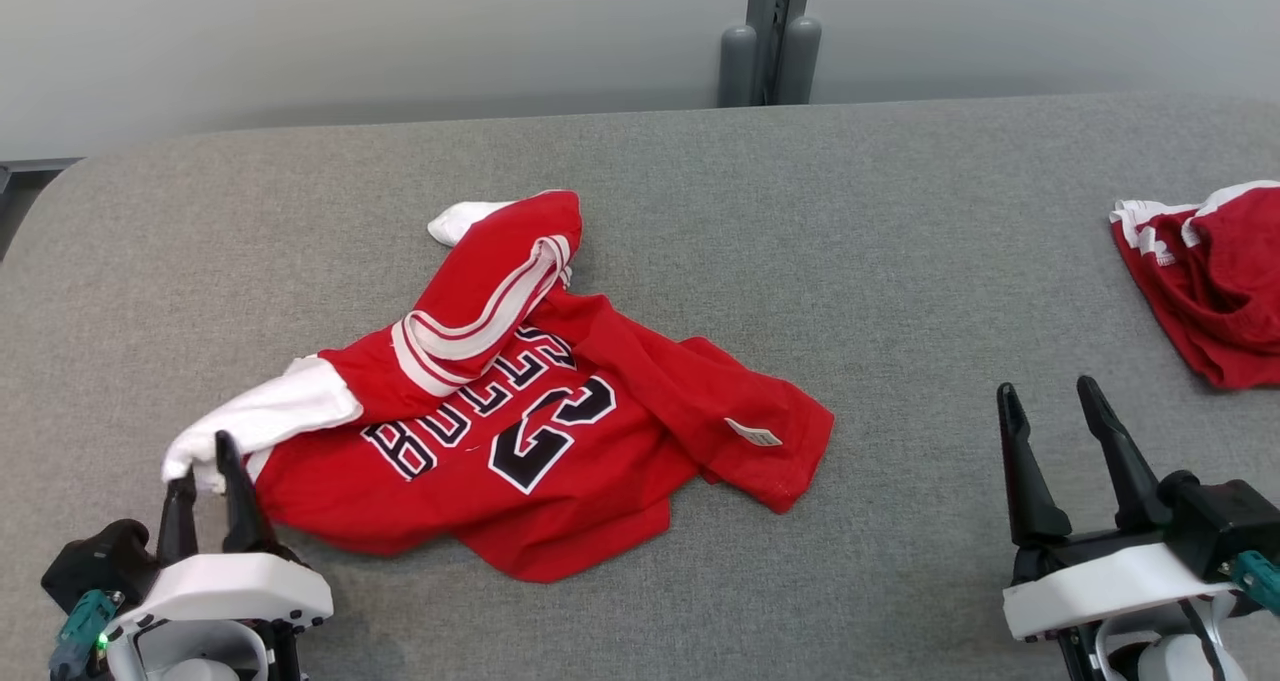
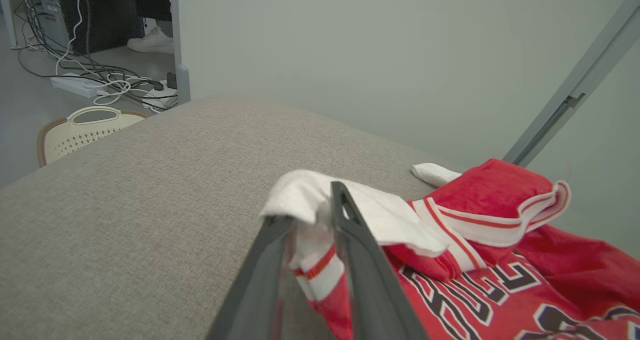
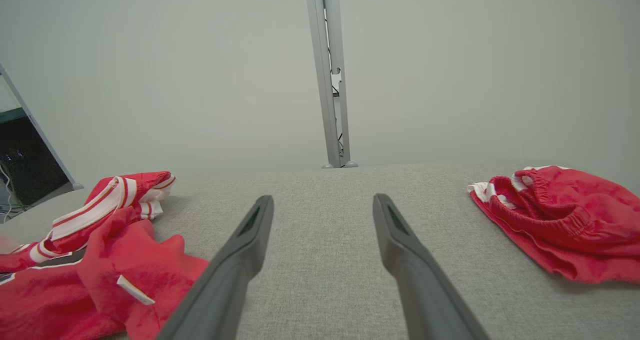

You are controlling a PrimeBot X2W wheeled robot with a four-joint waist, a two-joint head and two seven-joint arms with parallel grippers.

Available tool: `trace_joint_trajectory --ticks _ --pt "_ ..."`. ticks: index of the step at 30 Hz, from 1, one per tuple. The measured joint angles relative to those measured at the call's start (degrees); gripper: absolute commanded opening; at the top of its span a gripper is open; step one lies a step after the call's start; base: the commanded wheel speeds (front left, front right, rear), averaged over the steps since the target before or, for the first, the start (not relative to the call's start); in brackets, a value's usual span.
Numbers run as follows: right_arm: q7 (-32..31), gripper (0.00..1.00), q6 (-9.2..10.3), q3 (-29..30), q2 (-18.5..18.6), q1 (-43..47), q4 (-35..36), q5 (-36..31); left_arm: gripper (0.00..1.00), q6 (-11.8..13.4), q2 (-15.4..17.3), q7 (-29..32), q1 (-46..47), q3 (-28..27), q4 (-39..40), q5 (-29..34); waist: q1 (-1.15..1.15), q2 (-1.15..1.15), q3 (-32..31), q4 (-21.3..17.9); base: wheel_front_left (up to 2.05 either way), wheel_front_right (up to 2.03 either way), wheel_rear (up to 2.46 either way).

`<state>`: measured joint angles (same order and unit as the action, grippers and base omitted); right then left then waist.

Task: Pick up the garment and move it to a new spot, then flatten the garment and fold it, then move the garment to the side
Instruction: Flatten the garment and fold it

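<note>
Head view shows a red shirt [image 1: 560,461] lying crumpled on the grey desk [image 1: 700,161], a bit left of the middle. It has black letters and a big number on it, and they look upright but tilted from here. One red sleeve with white stripes flops over the letters. A white sleeve [image 1: 270,416] sticks out at the near left.

The left pincer [image 1: 202,461] is right at the end of that white sleeve. In the left wrist view, the white cloth sits between its two dark fingers, which are close together with a small gap. I cannot tell if they squeeze the cloth or just sit around it.

The right pincer [image 1: 1047,386] is at the near right, well away from the shirt. Its fingers are wide apart over bare desk. Another red cloth [image 1: 1215,281] lies at the right edge of the desk.
</note>
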<state>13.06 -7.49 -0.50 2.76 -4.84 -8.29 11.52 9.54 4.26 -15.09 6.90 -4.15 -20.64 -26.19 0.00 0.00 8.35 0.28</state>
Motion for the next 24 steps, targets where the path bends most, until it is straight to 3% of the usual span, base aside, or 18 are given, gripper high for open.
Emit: trace_joint_trajectory --ticks 5,13,19,24 --pt "-0.93 1.00 0.00 -2.16 0.00 0.35 -0.44 -0.67 1.00 -2.93 -0.99 0.00 0.01 -0.35 1.68 3.11 0.00 0.00 -1.34 0.57 0.00 0.00 0.00" --pt "-2.49 1.00 0.00 -5.19 0.01 1.09 -1.53 -1.03 1.00 -6.43 -1.23 0.00 -2.76 3.65 5.01 7.83 0.00 0.00 -3.18 2.37 0.00 0.00 0.00" --pt "-4.08 1.00 0.00 -9.33 0.01 1.22 -4.33 -1.72 1.00 -6.55 -1.40 -0.01 -5.61 8.49 7.31 8.81 0.00 0.00 -3.53 4.56 0.00 0.00 0.00" --pt "-4.76 1.00 0.00 -11.92 -0.01 -0.25 -10.84 -4.75 1.00 -5.45 -1.46 -0.01 -7.27 11.98 8.09 7.59 0.00 0.00 -3.28 7.00 0.00 0.00 0.00"
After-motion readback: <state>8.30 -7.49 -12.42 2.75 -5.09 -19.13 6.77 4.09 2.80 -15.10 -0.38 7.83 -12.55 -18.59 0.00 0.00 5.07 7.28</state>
